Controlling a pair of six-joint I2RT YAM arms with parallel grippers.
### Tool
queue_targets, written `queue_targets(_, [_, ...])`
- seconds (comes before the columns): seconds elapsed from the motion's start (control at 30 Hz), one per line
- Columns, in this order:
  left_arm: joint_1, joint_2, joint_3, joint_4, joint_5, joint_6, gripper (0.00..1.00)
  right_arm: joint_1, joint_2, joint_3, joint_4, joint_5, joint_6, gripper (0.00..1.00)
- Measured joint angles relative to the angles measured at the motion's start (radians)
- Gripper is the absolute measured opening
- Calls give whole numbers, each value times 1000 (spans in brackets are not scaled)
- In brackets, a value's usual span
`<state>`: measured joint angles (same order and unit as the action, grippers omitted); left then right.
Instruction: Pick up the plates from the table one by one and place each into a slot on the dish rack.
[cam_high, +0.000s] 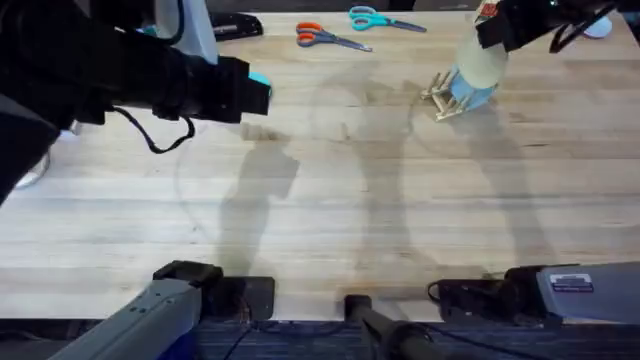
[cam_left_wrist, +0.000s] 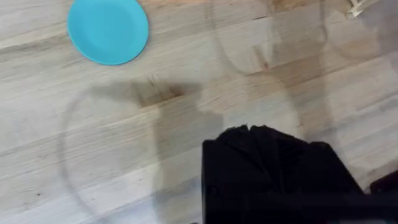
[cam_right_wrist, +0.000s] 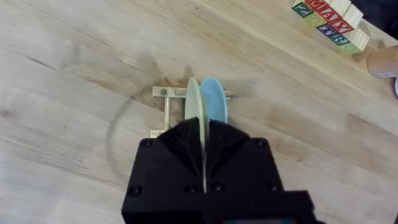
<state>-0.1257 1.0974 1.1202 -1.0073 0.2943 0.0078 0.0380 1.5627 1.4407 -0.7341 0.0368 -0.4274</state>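
One pale yellow plate (cam_right_wrist: 194, 107) sits clamped on edge in our right gripper (cam_right_wrist: 203, 163) over the dish rack (cam_right_wrist: 166, 109) (a blue plate (cam_right_wrist: 214, 102) already stands there); next we lower it into a free slot; the teal plate (cam_left_wrist: 108, 30) waits; the left gripper is shut and empty

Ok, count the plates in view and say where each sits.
3. A teal plate lies flat on the table; a pale yellow plate, in the right claw, and a light blue plate stand at the dish rack.

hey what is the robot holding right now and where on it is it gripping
The right gripper pinches the pale yellow plate by its rim, on edge over the dish rack. The left gripper holds nothing visible.
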Motion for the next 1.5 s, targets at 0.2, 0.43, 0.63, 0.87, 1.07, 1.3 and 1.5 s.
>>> queue_targets(0.2, [0,0,0,0,0,0,40,0,0,0,0,0,0,28])
queue_targets(0.43, [0,0,0,0,0,0,40,0,2,0,0,0,0,28])
queue_targets(0.63, [0,0,0,0,0,0,40,0,41,0,15,0,0,28])
queue_targets(0.87, [0,0,0,-5,0,0,41,-1,69,0,51,0,0,28])
queue_targets(1.07, [0,0,0,-6,0,0,40,-24,69,0,52,0,0,28])
queue_targets(1.3, [0,0,0,-6,0,0,40,-34,69,0,45,0,0,28])
queue_targets(1.5, [0,0,0,-7,0,0,40,-34,69,0,3,0,0,28])
